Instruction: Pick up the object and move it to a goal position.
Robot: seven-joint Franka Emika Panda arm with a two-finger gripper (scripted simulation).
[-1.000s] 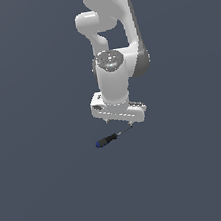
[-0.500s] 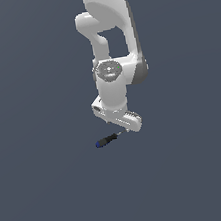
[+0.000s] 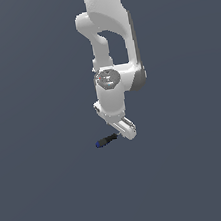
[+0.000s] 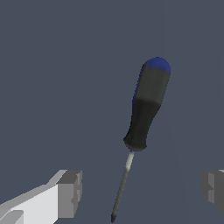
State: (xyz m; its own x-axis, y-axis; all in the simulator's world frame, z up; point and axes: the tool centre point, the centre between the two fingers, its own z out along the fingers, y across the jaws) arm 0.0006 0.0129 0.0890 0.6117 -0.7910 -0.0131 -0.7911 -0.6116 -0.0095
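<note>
The gripper (image 4: 141,192), fingers apart, straddles the screwdriver (image 4: 146,105) shaft, apparently untouched, on bare grey ground (image 3: 54,192).

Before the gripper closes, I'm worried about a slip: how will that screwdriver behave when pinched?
The screwdriver is probably rigid and light. Its rounded handle may roll if nudged. The open gripper straddles the thin shaft, which looks smooth, so it could slip or pivot.

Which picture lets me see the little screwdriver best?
The wrist view: the screwdriver fills it, showing the blue cap, black handle and thin shaft. In the exterior view it is just a tiny dark sliver beside the gripper.
</note>
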